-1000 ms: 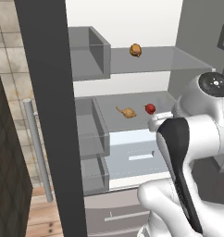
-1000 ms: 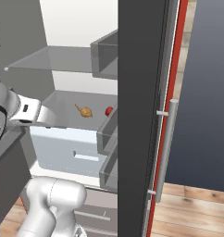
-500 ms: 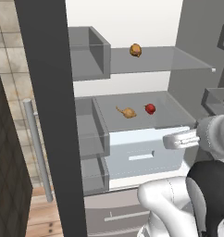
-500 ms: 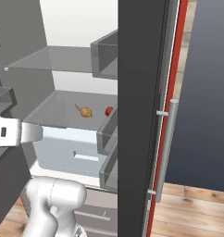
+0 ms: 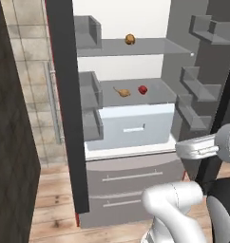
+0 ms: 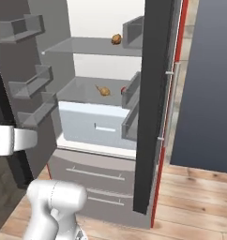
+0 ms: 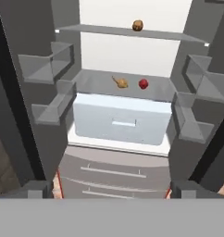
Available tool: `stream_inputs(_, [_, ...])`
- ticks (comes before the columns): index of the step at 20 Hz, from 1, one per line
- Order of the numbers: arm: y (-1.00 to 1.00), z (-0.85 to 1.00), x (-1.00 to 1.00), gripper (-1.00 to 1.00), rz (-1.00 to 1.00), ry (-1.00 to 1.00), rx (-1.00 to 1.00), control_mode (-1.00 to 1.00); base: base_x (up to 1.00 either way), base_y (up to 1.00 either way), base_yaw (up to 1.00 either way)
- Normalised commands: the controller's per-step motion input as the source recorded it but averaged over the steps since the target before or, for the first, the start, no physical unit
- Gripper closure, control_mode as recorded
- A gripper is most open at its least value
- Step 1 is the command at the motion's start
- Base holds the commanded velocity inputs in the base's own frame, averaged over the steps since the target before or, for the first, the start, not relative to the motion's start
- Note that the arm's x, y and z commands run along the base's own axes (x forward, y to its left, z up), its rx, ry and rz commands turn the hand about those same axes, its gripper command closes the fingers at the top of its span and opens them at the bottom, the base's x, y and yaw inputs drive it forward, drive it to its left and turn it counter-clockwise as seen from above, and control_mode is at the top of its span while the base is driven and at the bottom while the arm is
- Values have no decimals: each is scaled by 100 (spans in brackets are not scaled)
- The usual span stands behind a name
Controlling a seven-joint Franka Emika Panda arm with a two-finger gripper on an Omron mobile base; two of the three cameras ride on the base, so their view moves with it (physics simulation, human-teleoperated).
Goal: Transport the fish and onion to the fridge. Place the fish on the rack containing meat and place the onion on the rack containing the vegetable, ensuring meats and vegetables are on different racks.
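The gripper [image 7: 112, 190] faces the open fridge [image 7: 123, 125], fingers wide apart and holding nothing; far ahead on the middle rack [image 7: 97, 83] sit an onion and a red tomato [image 7: 143, 84]; higher up sits a brown piece of meat.

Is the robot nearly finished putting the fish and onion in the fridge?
Not nearly. Done: the fridge stands open. In hand: nothing, the gripper is open and empty. The top rack holds one brown lump, the middle rack the onion and a red ball. Left, it seems: only the fish.
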Motion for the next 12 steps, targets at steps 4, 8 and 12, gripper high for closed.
stream_inputs(4, [0, 0, 0, -100, 0, 0, 0, 100, -100, 59, 0])
stream_inputs(8, [0, 0, 0, -100, 0, 0, 0, 100, -100, 77, 0])
stream_inputs(12, [0, 0, 0, -100, 0, 0, 0, 100, -100, 94, 0])
